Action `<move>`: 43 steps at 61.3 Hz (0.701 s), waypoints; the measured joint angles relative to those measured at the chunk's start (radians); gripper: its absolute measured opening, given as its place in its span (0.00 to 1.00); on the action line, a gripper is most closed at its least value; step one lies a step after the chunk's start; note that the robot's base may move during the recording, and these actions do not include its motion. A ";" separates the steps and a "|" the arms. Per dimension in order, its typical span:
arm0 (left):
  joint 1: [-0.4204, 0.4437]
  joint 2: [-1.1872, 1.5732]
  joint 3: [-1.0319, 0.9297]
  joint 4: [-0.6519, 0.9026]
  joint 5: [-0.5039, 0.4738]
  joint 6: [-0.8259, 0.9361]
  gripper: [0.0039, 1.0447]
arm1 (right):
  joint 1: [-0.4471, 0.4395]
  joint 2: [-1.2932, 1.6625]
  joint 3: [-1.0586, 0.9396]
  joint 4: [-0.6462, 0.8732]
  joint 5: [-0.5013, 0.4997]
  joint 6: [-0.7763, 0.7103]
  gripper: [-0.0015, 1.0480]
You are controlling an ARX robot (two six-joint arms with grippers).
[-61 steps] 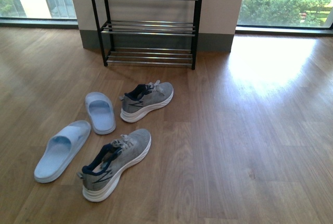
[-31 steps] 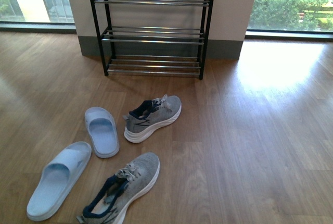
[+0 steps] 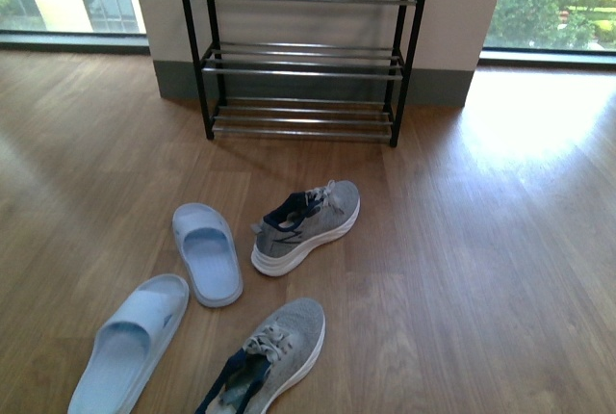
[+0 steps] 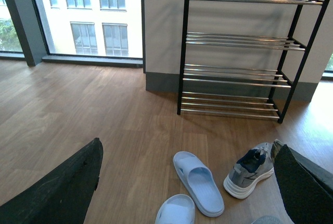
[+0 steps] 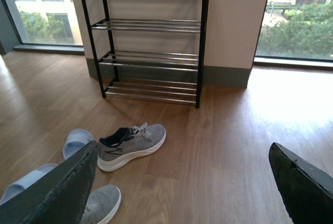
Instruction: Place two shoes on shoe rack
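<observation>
Shoe rack (image 3: 303,51) at top centre of the front view, black frame hard against a pale wall (image 3: 452,10), 3 tiers of silver bars inside the frame there, 4 tiers and a rounded side top in the left wrist view. Both grey sneakers down on the wood floor (image 3: 481,270), neither on the rack.

Far sneaker (image 3: 306,226) just right of centre, upright on its white sole, toe toward the upper right, well apart from the bottom tier. Near sneaker (image 3: 274,356) at the bottom edge, heel cut off by the frame, toe angled the same way.

Far slipper (image 3: 207,252), pale blue, just beside the far sneaker on its left. Near slipper (image 3: 130,347) at lower left, close to the near sneaker without touching.

Left jaws spread wide, dark fingers (image 4: 62,187) at opposite edges of the left wrist view, nothing held. Right jaws equally wide apart, fingers (image 5: 57,187) likewise at the edges, nothing gripped, only floor and sneakers showing between.
</observation>
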 joint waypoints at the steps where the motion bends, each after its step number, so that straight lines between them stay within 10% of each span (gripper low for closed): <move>1: 0.000 0.000 0.000 0.000 0.000 0.000 0.91 | 0.000 0.000 0.000 0.000 0.000 0.000 0.91; 19: 0.000 0.000 0.000 0.000 0.000 0.000 0.91 | 0.000 0.000 0.000 0.000 0.000 0.000 0.91; 23: 0.000 0.082 0.062 -0.180 0.124 -0.097 0.91 | 0.000 0.000 0.000 0.000 0.000 0.000 0.91; 31: -0.111 0.530 0.172 -0.259 0.260 -0.290 0.91 | 0.000 0.000 0.000 0.000 0.000 0.000 0.91; 43: -0.198 1.199 0.321 -0.024 0.198 -0.253 0.91 | 0.000 0.000 0.000 0.000 0.000 0.000 0.91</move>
